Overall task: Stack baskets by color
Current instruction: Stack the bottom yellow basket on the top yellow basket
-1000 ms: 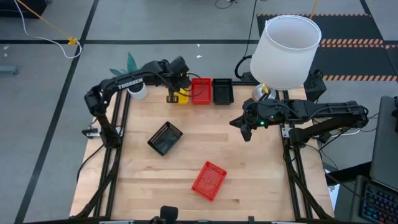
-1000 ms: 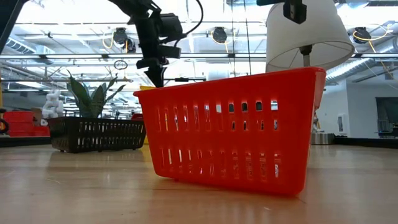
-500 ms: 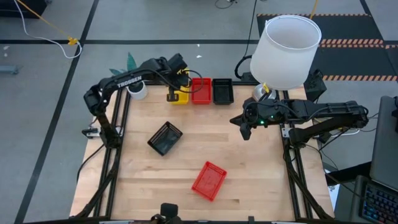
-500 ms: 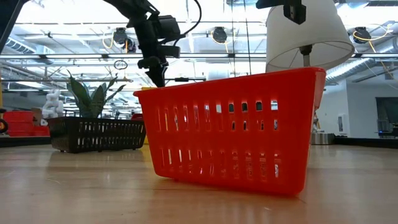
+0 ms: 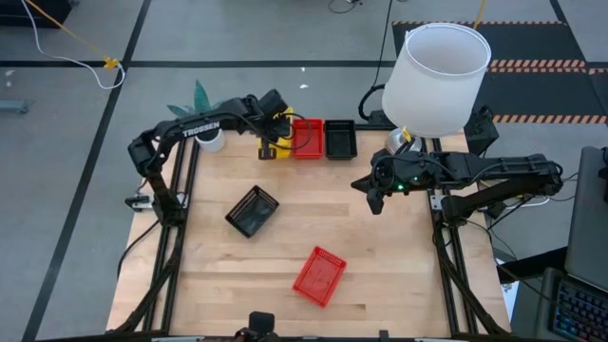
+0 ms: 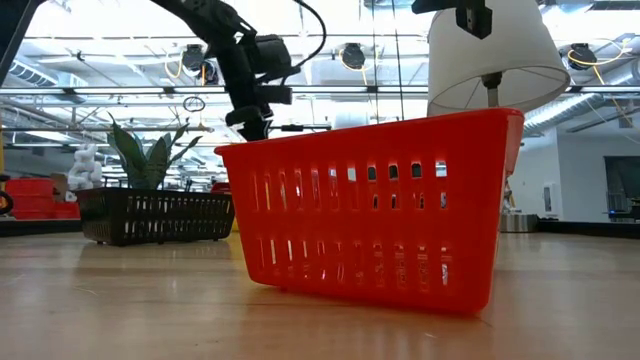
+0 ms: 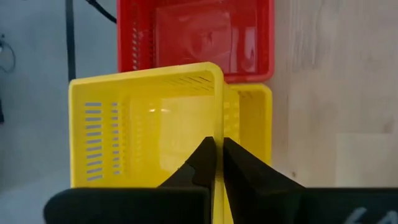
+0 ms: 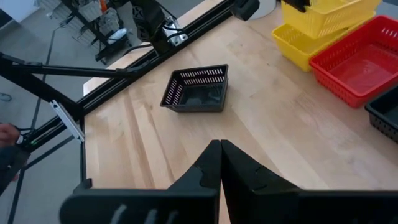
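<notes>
At the far edge of the surface [image 5: 380,275], a yellow basket [image 7: 146,121] is held by its side wall in the left tool [image 7: 217,163], fingers pinched narrow, tilted over a second yellow basket [image 7: 252,130]. Beside these stand a red basket [image 5: 307,138] and a black basket [image 5: 340,139]. One black basket [image 5: 252,210] and one red basket [image 5: 318,275] lie apart, mid-surface. Right tool [image 5: 372,197]: fingers closed, nothing held, above bare wood.
</notes>
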{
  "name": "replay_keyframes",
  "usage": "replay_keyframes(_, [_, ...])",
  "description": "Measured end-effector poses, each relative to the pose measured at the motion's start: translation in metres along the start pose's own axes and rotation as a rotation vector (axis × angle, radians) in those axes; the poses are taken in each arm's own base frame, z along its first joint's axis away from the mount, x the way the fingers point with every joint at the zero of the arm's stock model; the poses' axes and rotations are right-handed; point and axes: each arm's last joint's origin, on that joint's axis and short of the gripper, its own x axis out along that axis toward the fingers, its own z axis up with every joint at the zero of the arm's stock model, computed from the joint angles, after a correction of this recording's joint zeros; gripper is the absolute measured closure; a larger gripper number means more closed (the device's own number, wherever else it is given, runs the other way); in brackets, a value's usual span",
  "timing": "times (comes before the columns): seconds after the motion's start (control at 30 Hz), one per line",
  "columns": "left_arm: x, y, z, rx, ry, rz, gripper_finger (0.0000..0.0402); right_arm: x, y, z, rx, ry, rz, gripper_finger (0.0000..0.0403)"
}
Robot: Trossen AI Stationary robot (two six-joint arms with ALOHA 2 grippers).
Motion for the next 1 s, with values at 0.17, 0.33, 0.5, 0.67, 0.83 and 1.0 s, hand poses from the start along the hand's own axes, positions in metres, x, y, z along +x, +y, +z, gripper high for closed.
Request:
replay_keyframes(0.17, [0.0071,-0.0043,-0.0052,0.001,0.023,-0.017,0.0388,0.0,0.0,0.0,0.002,0.0,0.001,0.0403])
replay_keyframes(0.33, [0.0075,-0.0047,-0.0055,0.008,0.025,-0.017,0.0366,0.0,0.0,0.0,0.002,0.0,0.001,0.0403])
replay_keyframes(0.5, [0.0075,-0.0034,-0.0064,0.005,0.056,0.022,0.0336,0.0,0.0001,0.0,0.002,0.0,0.001,0.0403])
replay_keyframes(0.67, [0.0075,-0.0029,-0.0069,-0.012,0.058,0.024,0.0318,0.0,0.0001,0.0,0.002,0.0,0.001,0.0403])
replay_keyframes(0.83, [0.0075,-0.0031,-0.0073,-0.02,0.061,0.021,0.0314,0.0,0.0001,0.0,0.003,0.0,0.001,0.0403])
replay_keyframes(1.0, [0.0075,-0.0032,-0.0075,-0.019,0.065,0.023,0.0313,0.0,0.0001,0.0001,0.003,0.0,0.002,0.0403])
